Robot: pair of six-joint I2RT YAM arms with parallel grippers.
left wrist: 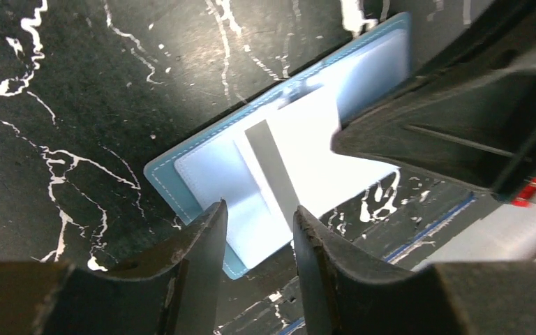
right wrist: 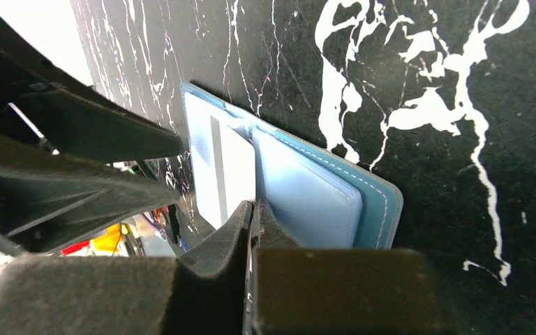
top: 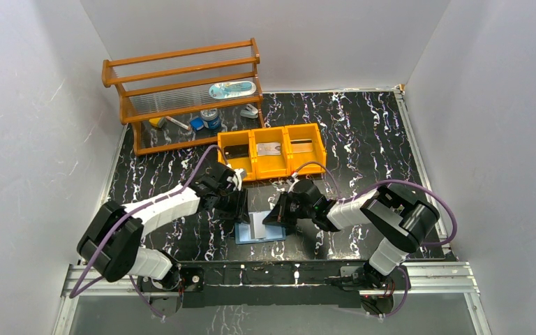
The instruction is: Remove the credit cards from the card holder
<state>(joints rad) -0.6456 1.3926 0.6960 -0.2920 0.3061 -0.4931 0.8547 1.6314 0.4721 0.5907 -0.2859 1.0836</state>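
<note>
The light blue card holder (top: pixel 244 234) lies open on the black marbled table between my two grippers. A pale credit card (right wrist: pixel 227 174) with a grey stripe lies across its inner face, beside the padded pocket (right wrist: pixel 307 199). My right gripper (right wrist: pixel 253 204) is shut, its tips meeting at that card's edge by the pocket; whether the card is pinched between them does not show. My left gripper (left wrist: pixel 259 206) is open above the holder's near corner (left wrist: pixel 241 251), with nothing between its fingers. From above, the left gripper (top: pixel 237 207) and right gripper (top: pixel 273 216) flank the holder.
An orange three-compartment tray (top: pixel 253 155) stands just behind the grippers, with a flat card in each compartment. A wooden rack (top: pixel 181 77) with small items fills the back left. White walls close in both sides. A metal rail (top: pixel 272 273) runs along the near edge.
</note>
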